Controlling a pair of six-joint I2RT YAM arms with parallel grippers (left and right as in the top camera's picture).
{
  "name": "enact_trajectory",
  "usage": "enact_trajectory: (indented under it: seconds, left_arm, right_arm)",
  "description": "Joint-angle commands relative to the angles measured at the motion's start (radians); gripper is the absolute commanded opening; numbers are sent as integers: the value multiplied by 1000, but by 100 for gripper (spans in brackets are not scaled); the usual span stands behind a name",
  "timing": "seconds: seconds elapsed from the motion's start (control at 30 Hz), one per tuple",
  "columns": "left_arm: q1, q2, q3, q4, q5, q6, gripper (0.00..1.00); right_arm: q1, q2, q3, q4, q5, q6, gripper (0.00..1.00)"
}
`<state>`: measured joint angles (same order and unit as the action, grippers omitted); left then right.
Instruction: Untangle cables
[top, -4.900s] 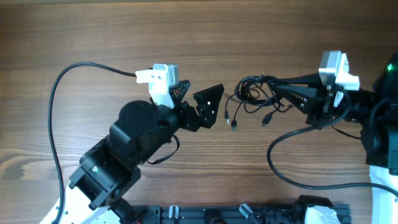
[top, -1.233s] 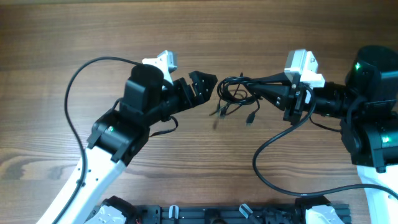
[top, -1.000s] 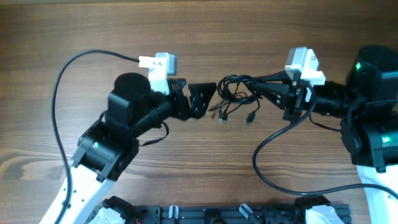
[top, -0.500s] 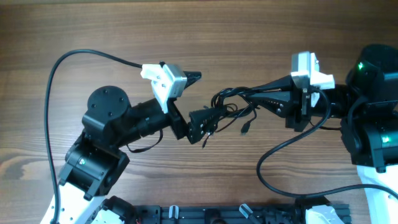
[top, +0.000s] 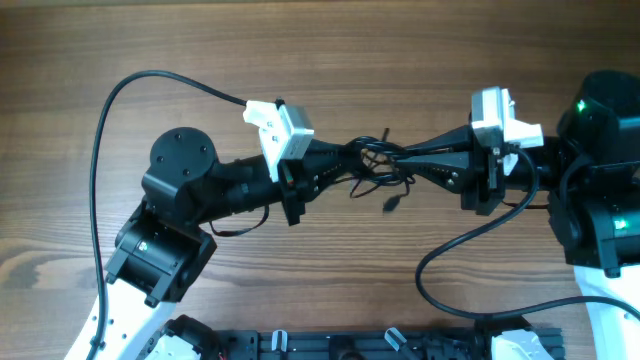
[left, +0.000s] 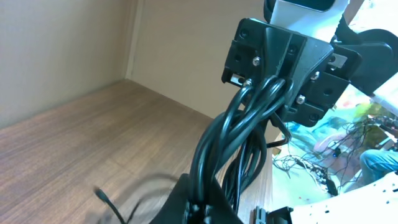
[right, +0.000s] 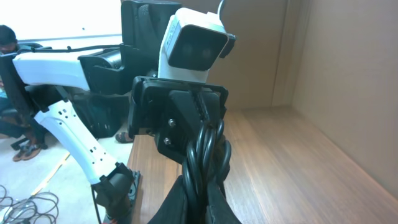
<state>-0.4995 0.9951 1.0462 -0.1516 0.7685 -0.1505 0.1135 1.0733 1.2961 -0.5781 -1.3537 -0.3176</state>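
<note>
The cables, several thin black cords twisted into one bundle, hang stretched above the table between my two grippers. My left gripper is shut on the bundle's left side, and my right gripper is shut on its right side. A loose plug end dangles below. In the left wrist view the cables run from my left gripper up to the right gripper. The right wrist view shows the twisted cables pinched in my right gripper, and the left gripper grips their far end.
The wooden table lies under both arms. The left arm's thick black cable arcs over the left side. A black rail runs along the front edge. The right arm's base stands at the right.
My left gripper has swung in from the left onto the bundle and shut on it. The bundle is now pulled into a tighter line between both grippers.
</note>
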Motion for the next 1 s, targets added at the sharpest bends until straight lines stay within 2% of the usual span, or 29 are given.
enact_trajectory:
  seconds: [0.0, 0.03, 0.07, 0.1, 0.13, 0.17, 0.23, 0.27, 0.4, 0.5, 0.7, 0.73, 0.77, 0.83, 0.87, 0.97]
  left_arm:
    - [-27, 3, 1, 15, 9, 9, 4]
    - [-37, 3, 1, 22, 9, 9, 4]
    - [-42, 3, 1, 26, 9, 9, 8]
    - [-44, 3, 1, 27, 9, 9, 32]
    - [-45, 3, 1, 29, 9, 9, 64]
    - [-45, 3, 1, 30, 9, 9, 75]
    - [-45, 3, 1, 41, 9, 9, 88]
    - [-46, 3, 1, 45, 9, 9, 86]
    - [-48, 3, 1, 55, 13, 8, 4]
    - [-56, 3, 1, 84, 65, 9, 4]
    - [-61, 3, 1, 90, 65, 9, 4]
    - [-61, 3, 1, 90, 65, 9, 4]
    - [-60, 3, 1, 90, 60, 9, 4]
    - [-58, 3, 1, 89, 30, -4, 4]
    - [-58, 3, 1, 87, -26, -49, 4]
    - [-58, 3, 1, 56, -203, -153, 4]
  right_arm:
    - [3, -2, 6, 5, -43, 7, 4]
    - [3, 4, 6, 5, -43, 8, 4]
    - [3, 8, 6, 5, -43, 13, 4]
    - [3, 10, 6, 5, -54, 13, 4]
    - [3, 11, 6, 6, -79, 10, 4]
    - [3, 11, 6, 10, -107, 5, 4]
    - [3, 11, 6, 9, -115, 6, 4]
    - [3, 11, 6, 9, -115, 6, 4]
    - [3, 11, 6, 8, -115, 8, 4]
    - [3, 11, 6, 5, -115, 8, 4]
    - [3, 11, 6, 4, -99, 8, 6]
    - [3, 11, 6, 3, -78, 11, 18]
    - [3, 11, 6, 0, -36, 18, 36]
    - [3, 11, 6, 0, 123, 95, 57]
    - [3, 11, 6, 0, 238, 148, 67]
    - [3, 10, 6, 0, 464, 245, 78]
